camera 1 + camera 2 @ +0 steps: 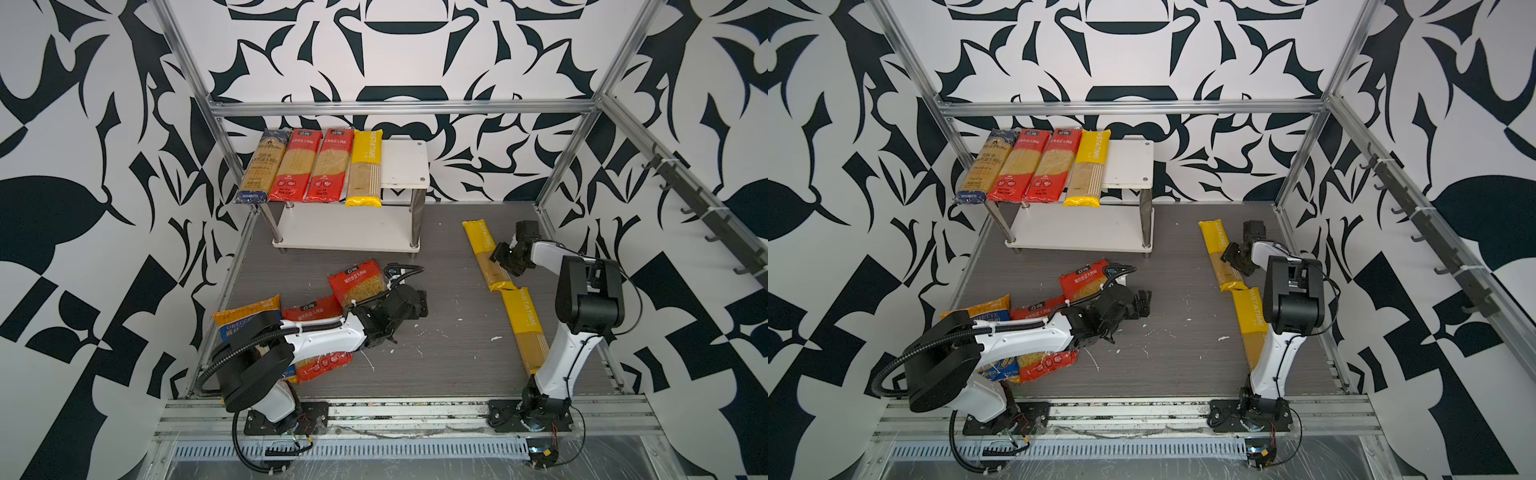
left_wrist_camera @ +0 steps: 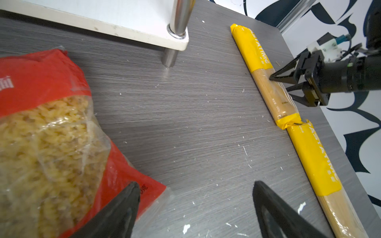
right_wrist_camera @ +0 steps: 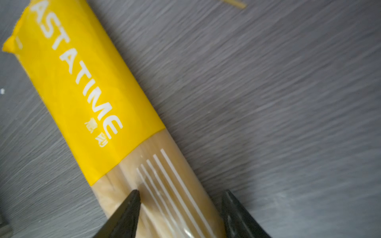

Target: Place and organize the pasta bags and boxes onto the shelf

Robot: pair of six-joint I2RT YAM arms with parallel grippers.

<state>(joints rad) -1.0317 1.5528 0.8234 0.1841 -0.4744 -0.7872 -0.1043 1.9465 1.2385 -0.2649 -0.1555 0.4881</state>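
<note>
On the shelf's (image 1: 405,162) top board lie a dark-blue packet (image 1: 262,166), two long red packets (image 1: 295,164) and a yellow packet (image 1: 365,166). On the table, my right gripper (image 3: 181,192) stands open astride a long yellow packet (image 3: 86,86). One fingertip (image 3: 135,195) rests on its clear part, the other sits at its edge. A second yellow packet (image 1: 525,324) lies end to end with it. My left gripper (image 2: 195,185) hangs open and empty over bare table beside a short red packet (image 2: 51,134). Under the left arm lie another red packet (image 1: 305,311) and a blue-orange one (image 1: 245,316).
The shelf's lower board (image 1: 345,232) holds nothing, and the right end of its top board is bare. Aluminium frame rails (image 1: 399,107) stand behind and beside the table. White flecks dot the grey tabletop (image 1: 436,291). A shiny shelf leg (image 2: 179,18) stands near the left gripper.
</note>
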